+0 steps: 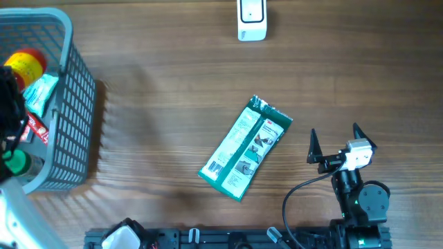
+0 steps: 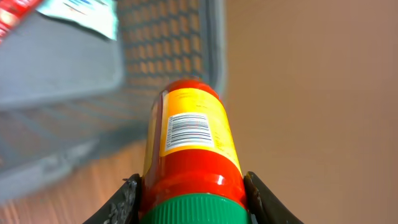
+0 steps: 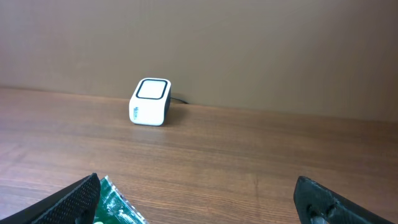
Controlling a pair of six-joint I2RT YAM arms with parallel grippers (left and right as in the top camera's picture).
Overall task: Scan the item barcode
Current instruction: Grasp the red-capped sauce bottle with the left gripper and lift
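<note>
At frame left, by the basket (image 1: 76, 83), left gripper (image 2: 193, 198) pinches the bottle (image 2: 189, 143) near its green cap, barcode exposed, presumably for presenting to the scanner (image 1: 251, 19) at top centre. Right gripper (image 1: 334, 133): jaws spread, empty, lower right.

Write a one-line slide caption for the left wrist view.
Left end effector grips a red-and-yellow, green-capped plastic bottle, barcode facing the camera, grey plastic basket behind.
</note>
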